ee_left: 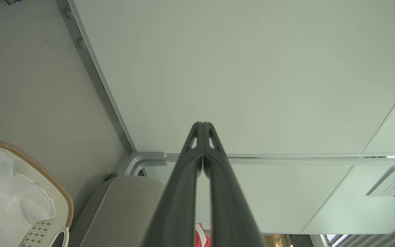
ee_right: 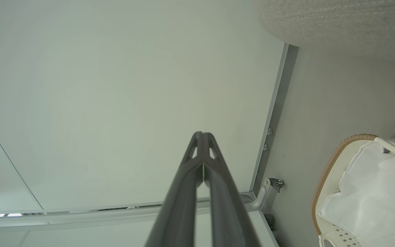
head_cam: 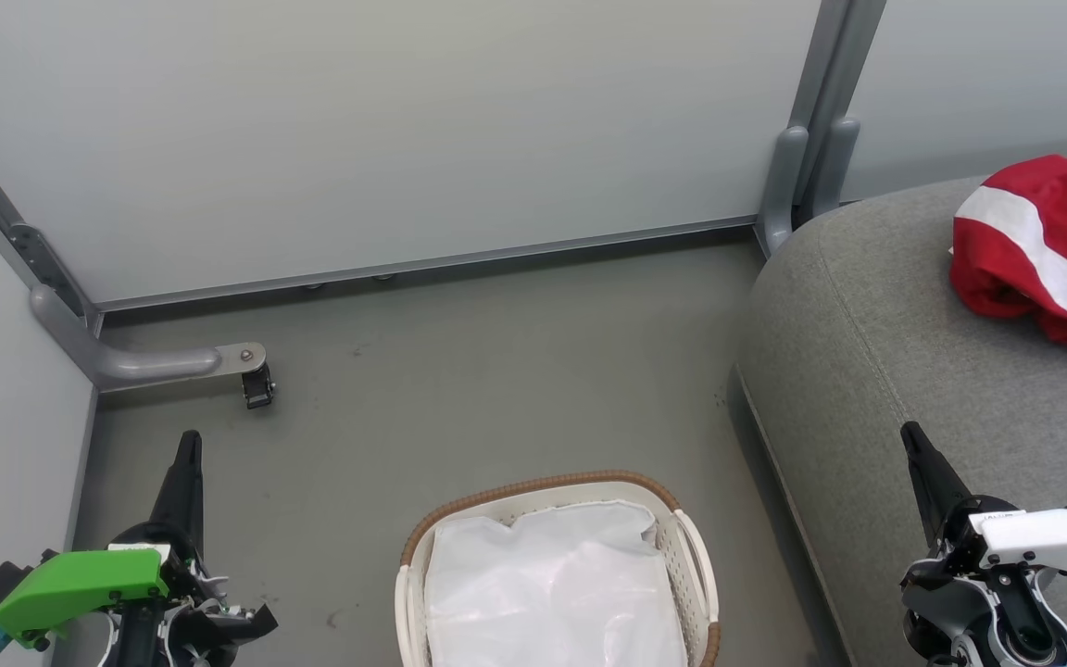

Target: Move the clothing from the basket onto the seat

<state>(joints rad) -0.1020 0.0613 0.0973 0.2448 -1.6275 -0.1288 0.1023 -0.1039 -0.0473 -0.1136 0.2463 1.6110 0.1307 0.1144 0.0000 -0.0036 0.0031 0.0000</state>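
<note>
You look done: clothing [head_cam: 1043, 250] lies on the seat [head_cam: 867, 371] beyond your right claw [head_cam: 911, 434]; the basket [head_cam: 533, 489], between it and your left claw [head_cam: 189, 443], shows only liner [head_cam: 552, 593] (both claws clenched, empty).

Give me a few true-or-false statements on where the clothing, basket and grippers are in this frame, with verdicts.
1. The clothing lies on the seat. True.
2. Red garments fill the basket. False: a white liner covers its inside.
3. The left gripper and right gripper are shut, holding nothing. True.
4. The basket stands on the seat. False: it stands on the floor beside the seat.
</note>
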